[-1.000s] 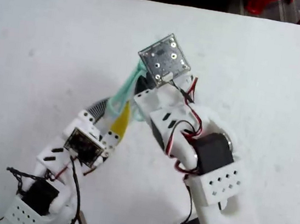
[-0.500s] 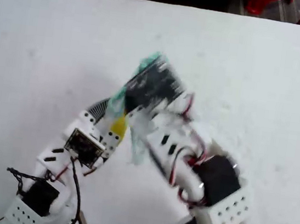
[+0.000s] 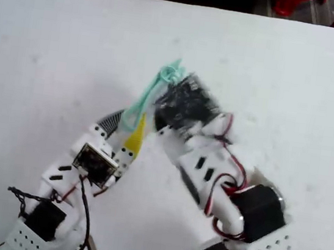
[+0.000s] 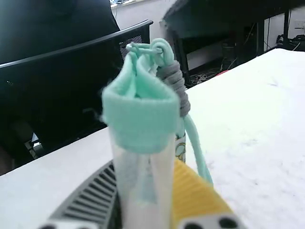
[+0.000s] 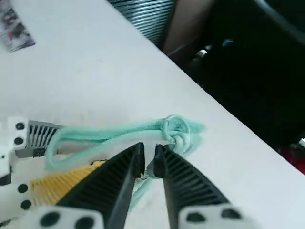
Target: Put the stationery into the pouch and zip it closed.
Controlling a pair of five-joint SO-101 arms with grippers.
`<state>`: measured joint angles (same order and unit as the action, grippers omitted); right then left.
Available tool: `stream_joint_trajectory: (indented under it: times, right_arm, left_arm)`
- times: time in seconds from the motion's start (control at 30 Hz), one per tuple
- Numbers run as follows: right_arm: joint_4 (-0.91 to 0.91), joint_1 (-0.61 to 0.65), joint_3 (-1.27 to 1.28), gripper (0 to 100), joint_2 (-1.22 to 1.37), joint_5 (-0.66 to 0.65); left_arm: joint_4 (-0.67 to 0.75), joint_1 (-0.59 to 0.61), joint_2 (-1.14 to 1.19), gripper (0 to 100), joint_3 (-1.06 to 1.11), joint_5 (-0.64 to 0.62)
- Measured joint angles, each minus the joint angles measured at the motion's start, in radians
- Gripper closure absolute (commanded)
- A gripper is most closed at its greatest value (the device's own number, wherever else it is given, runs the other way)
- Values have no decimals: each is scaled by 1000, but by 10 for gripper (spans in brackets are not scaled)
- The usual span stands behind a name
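- The clear plastic pouch with mint-green fabric trim (image 4: pixel 140 119) stands upright, pinched in the left claw (image 3: pixel 124 125).
- The right claw (image 5: pixel 150 148) sits just beside the pouch's ringed end, its black fingers (image 5: pixel 181 181) pressed nearly together. Whether they nip the grey zipper pull (image 4: pixel 174 81) is unclear.
- Since a second ago the right arm has shifted a little beside the pouch — the left claw stays put.
- A mint-green cord (image 5: pixel 109 133) loops from the pouch's end.
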<state>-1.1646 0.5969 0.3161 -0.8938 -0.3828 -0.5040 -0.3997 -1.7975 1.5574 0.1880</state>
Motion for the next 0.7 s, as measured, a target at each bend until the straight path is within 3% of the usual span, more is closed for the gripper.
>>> stream_joint_trajectory:
  times: [0.07,0.17,0.7]
  right_arm:
    - [9,-34,8,736,-3,64]
    - [15,-48,37,766,12,117]
    - [183,-60,48,808,252,135]
  left_arm:
    - [0,-2,0,958,0,0]
    - [0,-2,0,958,0,0]
    - [0,3,0,958,0,0]
